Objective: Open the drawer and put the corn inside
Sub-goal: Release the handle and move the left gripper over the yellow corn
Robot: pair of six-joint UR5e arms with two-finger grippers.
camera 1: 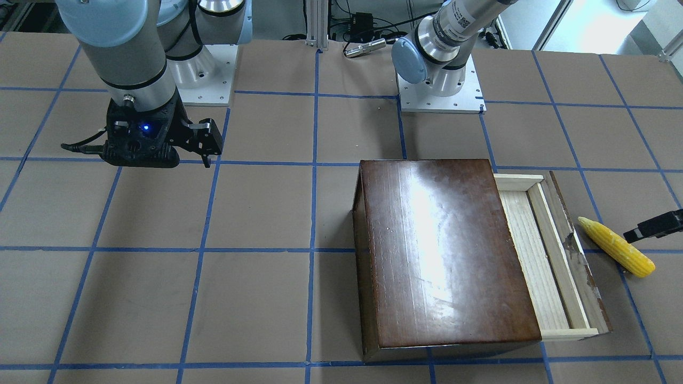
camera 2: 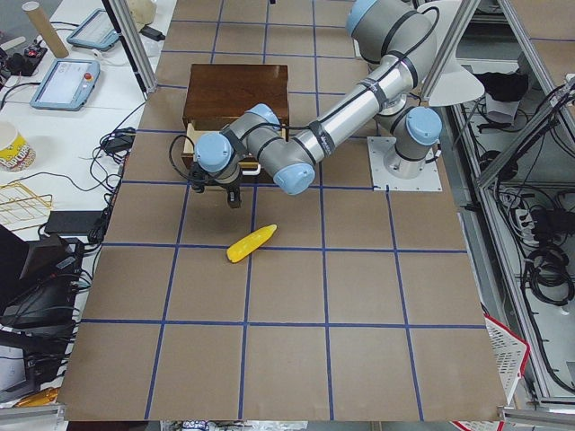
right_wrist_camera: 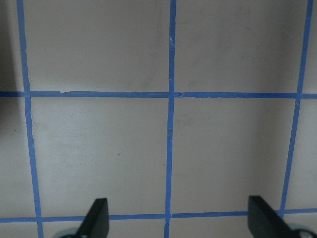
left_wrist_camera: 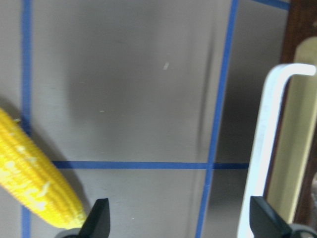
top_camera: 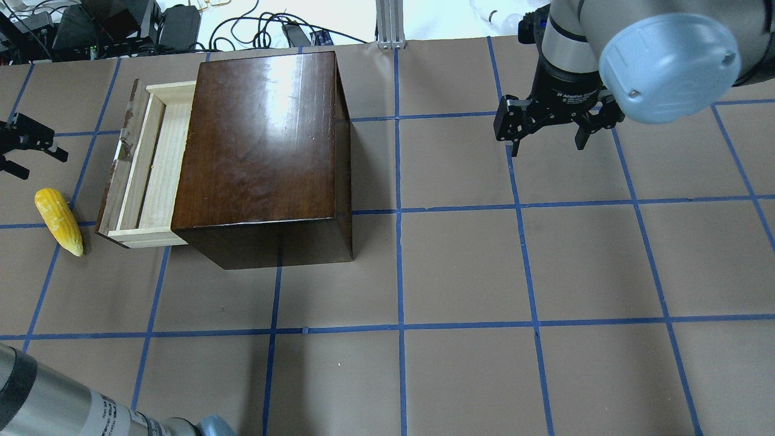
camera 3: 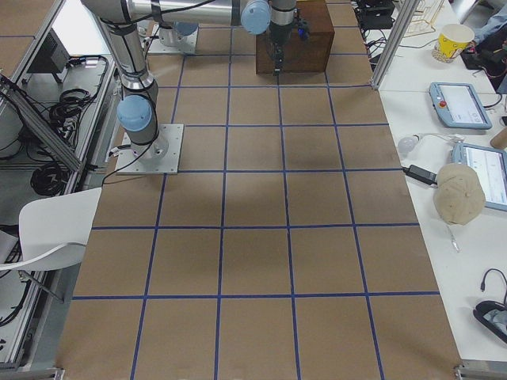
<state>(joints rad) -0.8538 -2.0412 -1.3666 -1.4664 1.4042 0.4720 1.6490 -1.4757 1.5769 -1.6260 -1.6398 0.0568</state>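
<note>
Spanning the frame, a brown table (top_camera: 460, 272) gridded with blue tape (top_camera: 398, 242) carries a glossy dark box (top_camera: 260, 133) on the robot's left half. Its drawer (top_camera: 158, 163) stands partly pulled out toward the table's left end, the pale wood tray showing behind a chipped front panel. The right gripper (top_camera: 548, 144) hangs over the table well apart from the box, fingers spread and holding nothing. The left gripper (left_wrist_camera: 181, 220) hovers just off the drawer front, its fingers likewise wide apart, one fingertip (left_wrist_camera: 101, 218) near the cob's end in the wrist view. The corn (top_camera: 59, 221) lies on the table outside the drawer, close to the front panel but not touching it.
</note>
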